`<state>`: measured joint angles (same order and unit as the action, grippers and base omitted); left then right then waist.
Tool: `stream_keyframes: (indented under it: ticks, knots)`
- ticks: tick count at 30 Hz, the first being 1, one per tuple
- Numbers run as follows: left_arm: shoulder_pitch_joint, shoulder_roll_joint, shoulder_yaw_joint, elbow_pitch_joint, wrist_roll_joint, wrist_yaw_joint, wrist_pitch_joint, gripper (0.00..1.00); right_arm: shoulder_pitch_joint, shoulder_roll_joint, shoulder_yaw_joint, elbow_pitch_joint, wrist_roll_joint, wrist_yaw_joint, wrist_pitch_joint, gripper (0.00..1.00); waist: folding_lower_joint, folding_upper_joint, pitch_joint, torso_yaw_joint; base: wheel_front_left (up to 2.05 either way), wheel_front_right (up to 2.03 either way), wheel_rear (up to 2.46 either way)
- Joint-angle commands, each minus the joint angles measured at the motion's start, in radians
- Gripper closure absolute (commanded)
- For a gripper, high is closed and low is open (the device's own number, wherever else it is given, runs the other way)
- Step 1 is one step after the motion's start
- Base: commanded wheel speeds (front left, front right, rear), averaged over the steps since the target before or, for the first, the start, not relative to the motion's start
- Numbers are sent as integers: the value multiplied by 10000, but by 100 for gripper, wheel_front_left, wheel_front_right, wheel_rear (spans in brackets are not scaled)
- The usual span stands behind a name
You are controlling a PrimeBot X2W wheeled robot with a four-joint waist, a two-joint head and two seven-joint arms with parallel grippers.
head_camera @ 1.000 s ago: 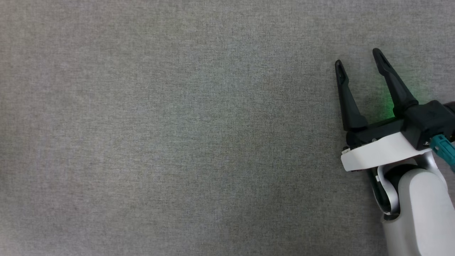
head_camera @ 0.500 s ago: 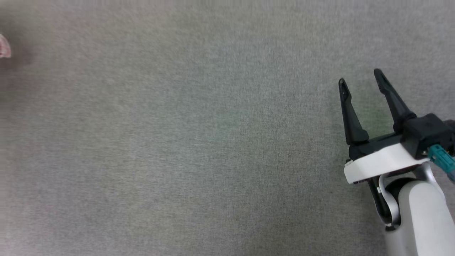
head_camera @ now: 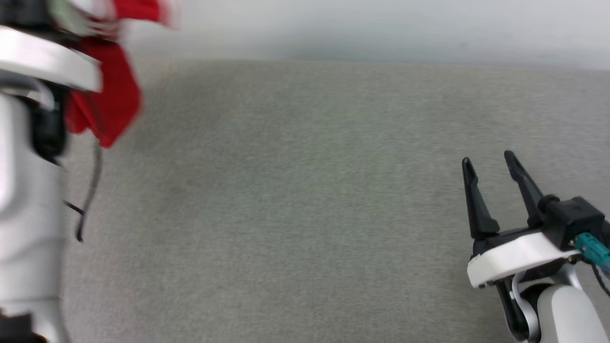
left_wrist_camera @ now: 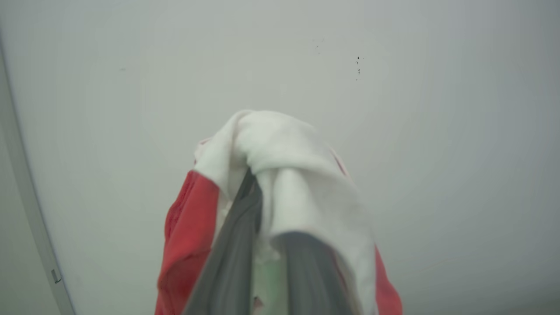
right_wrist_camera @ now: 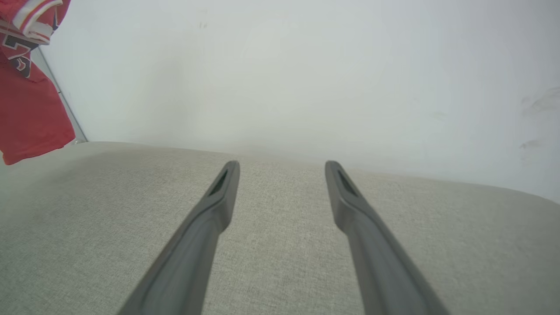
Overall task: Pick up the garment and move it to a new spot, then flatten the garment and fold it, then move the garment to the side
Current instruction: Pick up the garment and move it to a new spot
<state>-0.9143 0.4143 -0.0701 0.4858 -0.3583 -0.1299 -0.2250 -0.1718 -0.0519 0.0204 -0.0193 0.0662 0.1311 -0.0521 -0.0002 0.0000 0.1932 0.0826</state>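
The garment, bright red with white parts, hangs in the air at the far left of the head view, bunched beside my left arm's white wrist. In the left wrist view my left gripper is shut on the garment, whose white and red cloth drapes over both fingers and hides their tips. My right gripper stands open over the grey cloth surface at the lower right, with nothing between its fingers. The right wrist view shows the same open right gripper and the garment hanging at its far left.
A grey woven surface spreads across the head view and ends at a pale wall at the back. A thin dark cable dangles beside my left arm.
The head camera has tilted up, so the back wall shows now. My left arm has come into view at the left, holding the red garment up. The right gripper stays open.
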Motion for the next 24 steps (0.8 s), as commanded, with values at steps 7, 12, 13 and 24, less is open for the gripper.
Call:
stream_keyframes:
  ticks: [7,12,13,24]
  knots:
    - [1505,-1304,-1564,-1243,-239,-2,-50,100,582,20,-129,-169,209,-7,160,0,2,0,-842,-1336,0,0,0]
    - [2348,-2442,-2925,-1459,-510,-2,112,100,884,21,-344,-273,223,-5,311,0,2,0,-894,-1881,0,0,0]
    - [2509,-2645,-3228,-1456,-527,-2,155,100,936,23,-348,-292,241,-5,328,0,2,0,-875,-1977,0,0,0]
    - [4083,-2933,-6435,-177,-1145,-3,706,100,883,22,-278,-402,429,-5,303,0,2,0,-197,-2415,0,0,0]
